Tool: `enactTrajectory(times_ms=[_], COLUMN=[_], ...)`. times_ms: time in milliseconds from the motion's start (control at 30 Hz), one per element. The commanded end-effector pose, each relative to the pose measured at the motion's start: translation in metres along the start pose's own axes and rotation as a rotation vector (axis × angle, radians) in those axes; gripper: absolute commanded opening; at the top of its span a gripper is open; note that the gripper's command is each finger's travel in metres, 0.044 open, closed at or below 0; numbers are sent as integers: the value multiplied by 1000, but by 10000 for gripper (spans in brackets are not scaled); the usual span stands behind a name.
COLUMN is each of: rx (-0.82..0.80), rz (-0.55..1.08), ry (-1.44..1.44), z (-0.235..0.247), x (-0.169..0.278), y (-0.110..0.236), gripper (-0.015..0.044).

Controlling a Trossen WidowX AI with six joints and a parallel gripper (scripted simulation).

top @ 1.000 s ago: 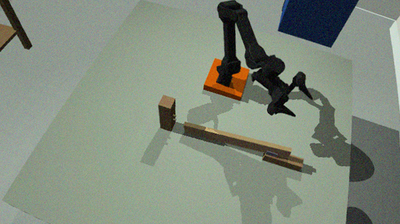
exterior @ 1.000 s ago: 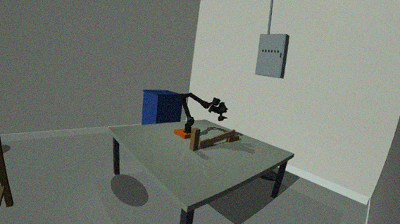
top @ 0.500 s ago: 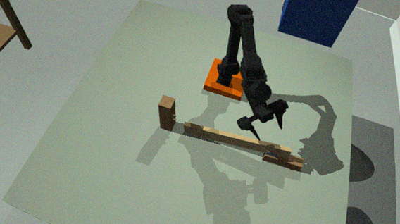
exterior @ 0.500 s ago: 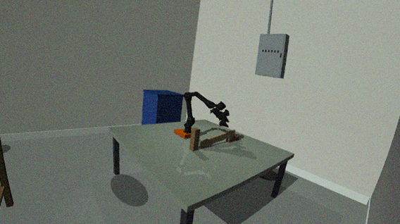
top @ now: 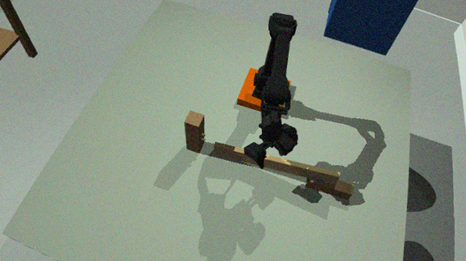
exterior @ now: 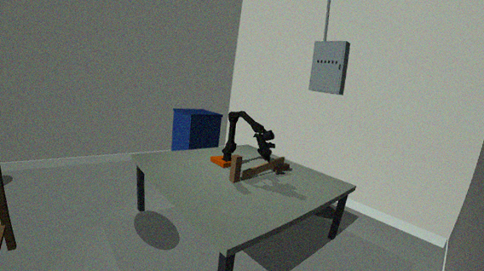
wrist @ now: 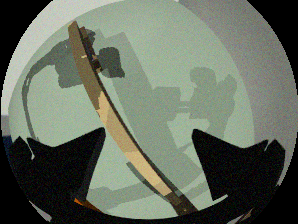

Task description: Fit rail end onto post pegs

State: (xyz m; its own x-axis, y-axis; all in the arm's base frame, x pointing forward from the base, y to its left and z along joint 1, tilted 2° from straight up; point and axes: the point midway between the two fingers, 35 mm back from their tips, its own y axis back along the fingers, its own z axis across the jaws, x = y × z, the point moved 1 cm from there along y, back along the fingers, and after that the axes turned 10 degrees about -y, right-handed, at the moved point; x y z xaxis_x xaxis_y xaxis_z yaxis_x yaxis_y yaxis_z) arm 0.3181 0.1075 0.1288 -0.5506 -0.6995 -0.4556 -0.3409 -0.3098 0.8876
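Top view: gripper (top: 268, 154) above rail (top: 297, 168) mid-length.
Jaws: spread wide, holding nothing.
Rail: near end on table (top: 116, 163) before post (top: 194, 131); far end on block (top: 336, 187).
Writing: none readable.

The rail (top: 289, 168) runs as a long low barrier across the middle of the surface (top: 138, 186), from the post (top: 194, 131) to the footboard block (top: 336, 187) toward the right edge. The wide-open end effector (top: 268, 152) straddles it mid-length. The orange base (top: 247, 92) blocks the far side.
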Motion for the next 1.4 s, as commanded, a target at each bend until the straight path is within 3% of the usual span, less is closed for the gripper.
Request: enactTrajectory(times_ms=[0, 200, 633, 1367], rx=[-68, -198, -198, -198], rz=[280, 400, 400, 400], ry=[342, 523, 523, 523], z=[-45, -61, -61, -60], x=[59, 95, 95, 109], y=[8, 17, 16, -17], gripper=[440, 440, 440, 440])
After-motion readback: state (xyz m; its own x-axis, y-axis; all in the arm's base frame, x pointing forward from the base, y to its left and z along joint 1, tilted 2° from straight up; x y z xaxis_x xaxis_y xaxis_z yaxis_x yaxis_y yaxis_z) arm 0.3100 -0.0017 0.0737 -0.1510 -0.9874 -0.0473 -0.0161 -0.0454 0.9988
